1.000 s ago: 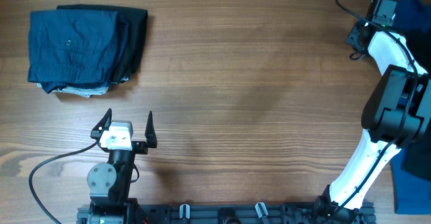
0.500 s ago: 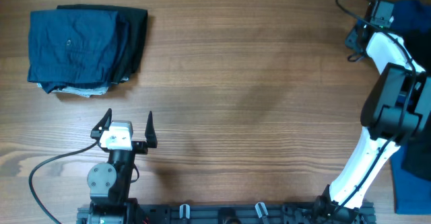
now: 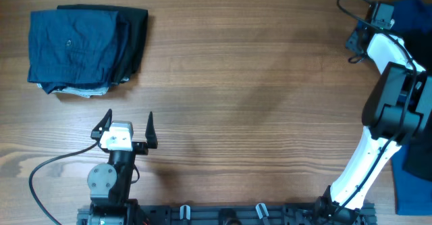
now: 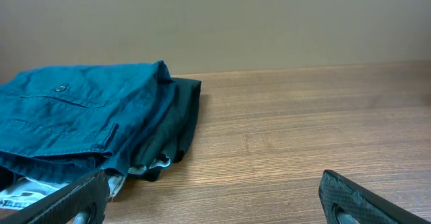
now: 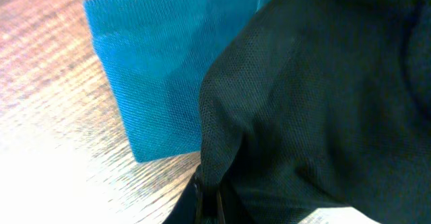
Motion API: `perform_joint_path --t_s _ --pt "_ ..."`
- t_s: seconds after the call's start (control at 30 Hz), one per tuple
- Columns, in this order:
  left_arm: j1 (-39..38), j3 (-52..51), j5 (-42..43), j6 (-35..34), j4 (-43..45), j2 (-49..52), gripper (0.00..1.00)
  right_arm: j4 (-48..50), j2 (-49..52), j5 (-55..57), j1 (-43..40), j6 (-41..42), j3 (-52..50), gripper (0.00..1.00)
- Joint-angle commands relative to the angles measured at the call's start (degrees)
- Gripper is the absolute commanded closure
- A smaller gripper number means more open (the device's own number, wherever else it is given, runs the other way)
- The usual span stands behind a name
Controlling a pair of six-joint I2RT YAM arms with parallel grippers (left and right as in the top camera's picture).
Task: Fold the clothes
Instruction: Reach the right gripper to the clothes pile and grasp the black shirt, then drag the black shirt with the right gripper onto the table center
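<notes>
Now my right gripper [image 5: 209, 204] pinches shut on the bunched black soft-fabric shirt [image 5: 323, 103] over a bright blue garment [image 5: 161, 83], far right on the wooden desk [image 3: 256, 83]; left gripper [image 3: 128, 123] gapes empty, facing the folded navy stack [image 3: 84, 49].

Folded navy stack [image 3: 84, 46] far left — black mesh shirt [image 5: 323, 103] bunched over bright blue garment [image 5: 161, 83], far right.

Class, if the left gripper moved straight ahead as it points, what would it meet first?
Probably the folded clothes stack, ahead of the left gripper toward its left side; bare table lies between.
</notes>
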Motion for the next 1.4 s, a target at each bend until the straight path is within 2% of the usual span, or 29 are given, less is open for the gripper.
perform_joint_path --t_s 0.0,0.5,0.7,0.83,1.0,1.13,1.37 --pt "-0.15 -0.42 -0.76 0.66 0.02 -0.28 0.00 0.11 -6.91 1.03 -0.24 -1.33 -0.17 0.96" --pt "-0.15 -0.42 -0.76 0.66 0.02 -0.28 0.00 -8.87 -25.05 1.36 0.74 -11.78 -0.17 0.96" --pt "-0.15 -0.42 -0.76 0.66 0.02 -0.28 0.00 -13.86 -33.88 -1.31 6.78 -14.47 -0.17 0.96" --pt "-0.15 -0.42 -0.76 0.66 0.02 -0.28 0.00 -15.72 -38.45 -10.97 14.93 -13.73 -0.17 0.96" --pt "-0.15 -0.42 -0.76 0.66 0.02 -0.28 0.00 -16.68 -37.94 -23.69 28.02 -6.60 -0.20 0.96" --pt "-0.15 -0.42 -0.76 0.66 0.02 -0.28 0.00 -15.50 -31.23 -26.43 41.72 -0.92 -0.20 0.96" --pt "-0.15 -0.42 -0.76 0.66 0.02 -0.28 0.00 -11.58 -16.48 -29.75 58.16 -0.81 -0.20 0.96"
